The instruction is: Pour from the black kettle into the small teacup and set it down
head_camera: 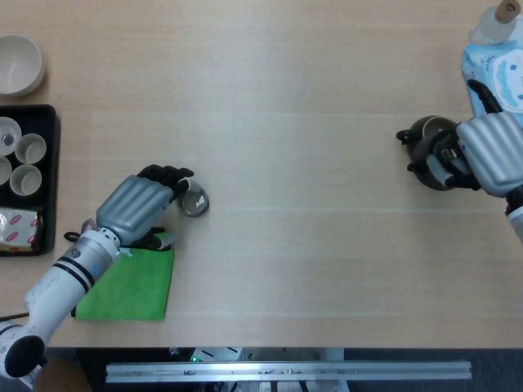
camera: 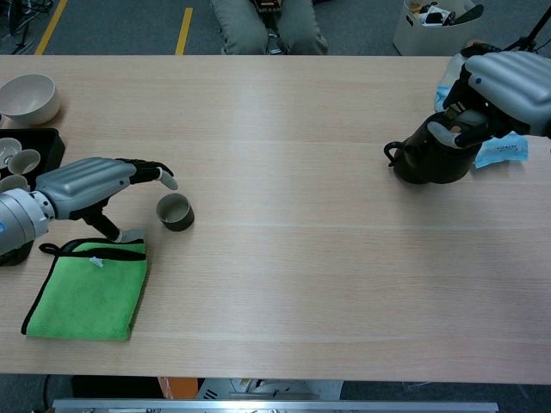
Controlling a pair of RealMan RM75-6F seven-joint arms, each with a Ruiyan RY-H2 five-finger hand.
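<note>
The black kettle (head_camera: 426, 151) (camera: 427, 158) stands at the table's right side, spout to the left. My right hand (head_camera: 484, 155) (camera: 495, 90) wraps around its handle side and grips it. The small dark teacup (head_camera: 194, 202) (camera: 176, 212) sits upright left of centre. My left hand (head_camera: 139, 204) (camera: 93, 182) hovers just left of the cup with fingers spread above and beside it, holding nothing; I cannot tell whether a fingertip touches the rim.
A folded green cloth (head_camera: 128, 282) (camera: 88, 290) lies under the left forearm. A black tray (head_camera: 51, 147) with small cups and a pale bowl (head_camera: 18, 64) sit at the far left. A blue-white packet (head_camera: 500, 77) lies behind the kettle.
</note>
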